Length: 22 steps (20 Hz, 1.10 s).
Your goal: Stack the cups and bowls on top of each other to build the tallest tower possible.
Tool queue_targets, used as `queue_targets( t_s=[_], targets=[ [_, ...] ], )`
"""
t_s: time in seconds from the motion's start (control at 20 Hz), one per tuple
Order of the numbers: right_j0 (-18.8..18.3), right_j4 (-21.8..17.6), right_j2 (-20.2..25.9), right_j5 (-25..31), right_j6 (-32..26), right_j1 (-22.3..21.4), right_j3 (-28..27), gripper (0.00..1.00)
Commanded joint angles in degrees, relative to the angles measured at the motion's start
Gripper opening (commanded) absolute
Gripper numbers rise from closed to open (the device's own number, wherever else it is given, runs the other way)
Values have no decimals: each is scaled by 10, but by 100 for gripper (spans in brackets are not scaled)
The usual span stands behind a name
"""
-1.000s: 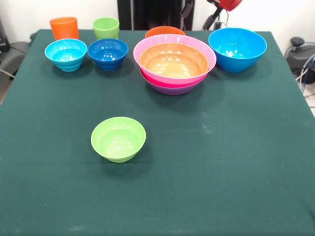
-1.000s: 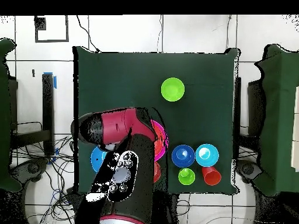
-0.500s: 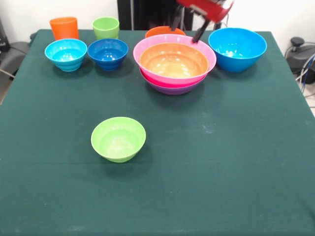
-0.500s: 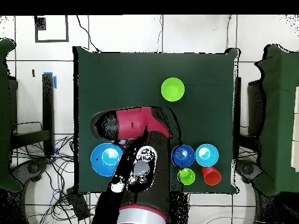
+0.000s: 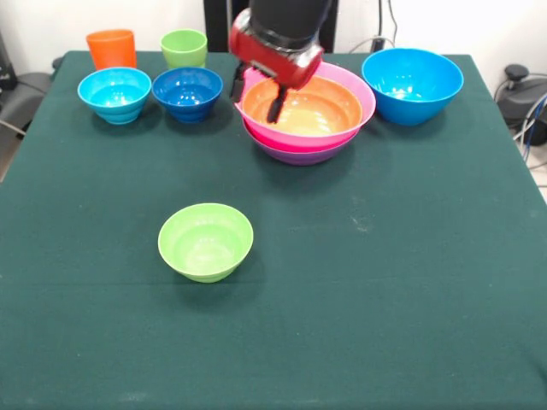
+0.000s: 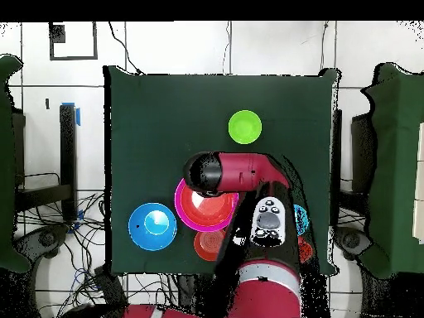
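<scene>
covering most of the frame, the green table (image 5: pixel 410 282) holds everything. upper centre, the tower (image 5: pixel 308 128) nests orange in pink in purple; the gripper (image 5: pixel 255 94) hangs over its left rim, fingers (image 5: pixel 275 104) spread, holding nothing. big blue bowl (image 5: pixel 412 84) upper right; lime-green bowl (image 5: pixel 205 241) lower left.

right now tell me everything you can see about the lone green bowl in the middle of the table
The green bowl is small, round and lime green, of glossy plastic, with faint ridges ringing its inside. It stands upright, mouth up and empty, on the dark green tablecloth, well apart from the other bowls and cups lined along the far edge. Nothing touches it but the cloth. The overhead view shows it alone too.
</scene>
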Motion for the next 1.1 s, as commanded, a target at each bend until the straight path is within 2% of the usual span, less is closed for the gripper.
queue_targets(
  t_s=[0.05, 0.6, 1.1],
  targets=[
    [-15, -41, 96, -23, -86, 25, 25, 100],
    [-26, -57, 107, -55, -65, 35, 34, 100],
    [-22, -60, 105, -44, -54, 27, 38, 100]
  ],
)
